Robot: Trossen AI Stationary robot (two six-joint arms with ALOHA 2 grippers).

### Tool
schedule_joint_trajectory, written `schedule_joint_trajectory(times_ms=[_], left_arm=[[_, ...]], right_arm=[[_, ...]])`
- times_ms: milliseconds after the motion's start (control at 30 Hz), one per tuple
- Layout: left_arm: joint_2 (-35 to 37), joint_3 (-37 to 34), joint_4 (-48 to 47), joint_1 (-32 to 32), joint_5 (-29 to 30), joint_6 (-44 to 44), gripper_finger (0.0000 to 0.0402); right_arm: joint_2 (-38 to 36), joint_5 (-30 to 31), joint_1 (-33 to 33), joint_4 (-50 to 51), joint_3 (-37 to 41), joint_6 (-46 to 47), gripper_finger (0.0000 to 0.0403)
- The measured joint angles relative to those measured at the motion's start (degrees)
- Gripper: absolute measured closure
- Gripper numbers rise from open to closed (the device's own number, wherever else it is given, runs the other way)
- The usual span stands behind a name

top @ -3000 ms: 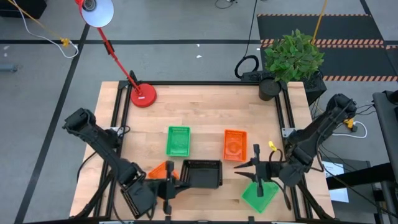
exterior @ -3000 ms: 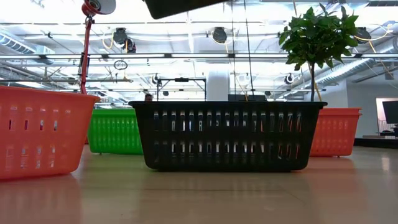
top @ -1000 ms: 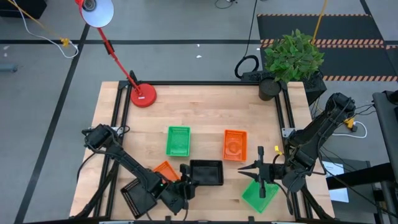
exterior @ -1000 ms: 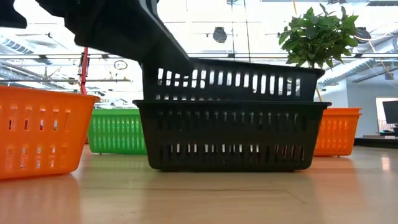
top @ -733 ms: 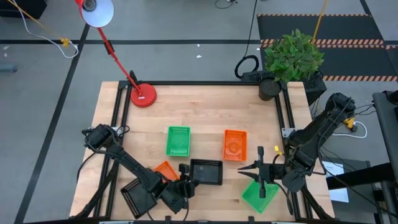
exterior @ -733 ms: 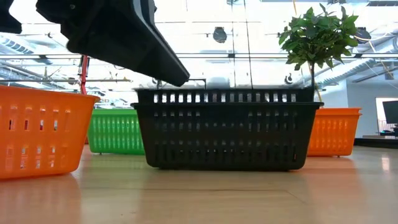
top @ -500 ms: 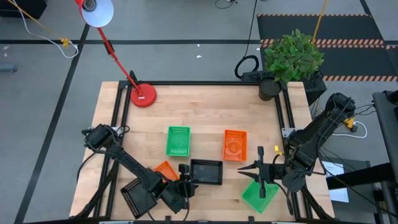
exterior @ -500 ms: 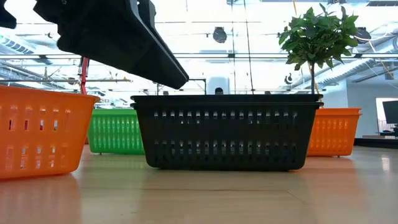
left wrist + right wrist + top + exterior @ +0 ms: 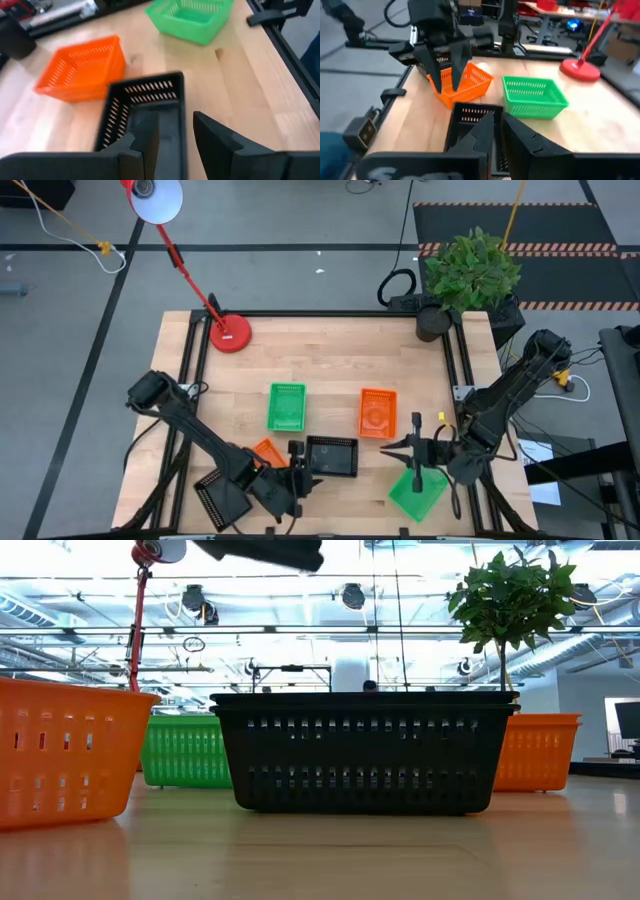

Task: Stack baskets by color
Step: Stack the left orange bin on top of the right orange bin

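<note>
Lifting clear, your left gripper (image 9: 297, 467) stands part open and empty over the black stack (image 9: 331, 457), front centre. Watch its finger (image 9: 212, 137) beside the rim: snagging would drag the stack apart.

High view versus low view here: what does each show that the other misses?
Only the high view: the red lamp base, the left claw beside the middle black basket, the near green basket under the right arm. Only the low view: the ceiling beyond the table. Both: that black basket, the far orange basket, the far green basket, the plant.
</note>
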State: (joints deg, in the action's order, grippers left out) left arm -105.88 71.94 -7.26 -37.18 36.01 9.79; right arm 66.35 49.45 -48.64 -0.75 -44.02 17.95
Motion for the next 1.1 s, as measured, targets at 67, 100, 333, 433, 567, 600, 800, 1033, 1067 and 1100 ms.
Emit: schedule_joint_trajectory(times_ms=[67,100,333,433,567,600,800,1033,1067,1100], left_arm=[[1.77,0.00,0.03,0.38,0.02,-2.24,0.0277],[2.79,0.00,0.19,0.65,0.02,-3.36,0.0277],[8.31,0.04,-1.77,2.55,0.07,-6.75,0.0277],[9.20,-0.61,-4.36,3.12,0.06,-6.11,0.0277],[9.20,-1.11,-4.72,2.63,-0.02,-1.45,0.0277],[9.20,-1.11,-4.74,1.96,0.00,-0.92,0.0277],[9.20,-1.11,-10.32,-3.68,-0.30,5.02,0.0277],[9.20,-1.11,-22.37,-8.98,-0.26,19.48,0.0277],[9.20,-1.11,-23.80,-9.83,-0.28,21.21,0.0277],[9.20,-1.11,-25.27,-10.65,-0.35,23.06,0.0277]], right_arm=[[0.17,-0.04,-0.02,-0.83,0.98,3.12,0.0374],[0.36,-0.12,-0.06,-1.29,1.50,4.29,0.0374],[3.37,-0.40,-0.15,-1.58,5.19,17.54,0.0374],[7.98,-3.32,-0.18,-3.40,6.46,22.69,0.0374],[14.14,-6.64,0.66,-7.77,6.65,23.95,0.0374],[15.24,-8.50,0.93,-9.03,6.65,23.52,0.0374],[19.48,-12.11,0.90,-16.50,6.65,19.52,0.0374],[19.73,-12.21,0.90,-20.96,6.65,15.28,0.0374],[19.68,-12.22,0.90,-21.00,6.65,15.22,0.0374],[19.67,-12.22,0.90,-20.95,6.65,15.25,0.0374]])
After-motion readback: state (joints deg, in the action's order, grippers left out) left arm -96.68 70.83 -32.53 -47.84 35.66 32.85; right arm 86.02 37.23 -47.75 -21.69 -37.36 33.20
